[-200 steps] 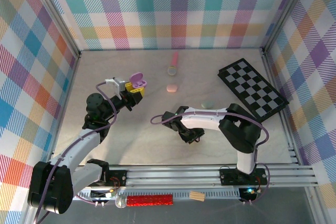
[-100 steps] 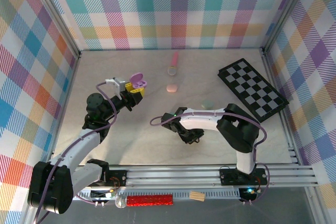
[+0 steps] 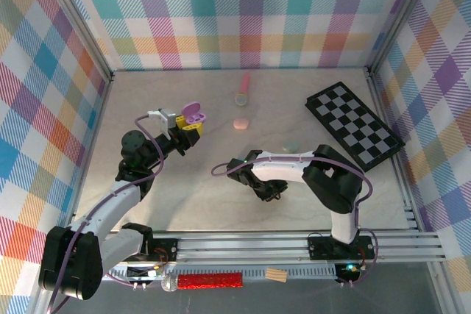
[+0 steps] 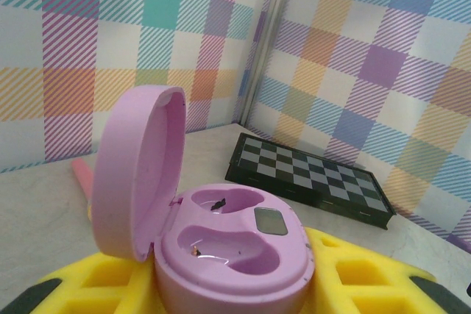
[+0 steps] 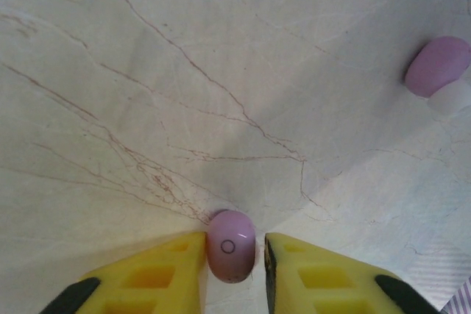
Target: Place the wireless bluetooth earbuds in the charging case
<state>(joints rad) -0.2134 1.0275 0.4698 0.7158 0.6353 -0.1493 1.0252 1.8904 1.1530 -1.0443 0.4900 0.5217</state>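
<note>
Left gripper (image 3: 188, 126) clamped on open purple charging case (image 4: 232, 248), lid tipped up. Right gripper (image 5: 234, 259) low at marbled table (image 5: 147, 71), jaws drawn close either side of purple earbud (image 5: 230, 244); whether pinching it, cannot tell. Second purple earbud (image 5: 437, 65) lies well apart

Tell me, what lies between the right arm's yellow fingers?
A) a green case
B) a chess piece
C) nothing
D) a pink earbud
D: in the right wrist view, a small pink earbud sits on the table in the gap of the right gripper, with a yellow finger on each side.
</note>
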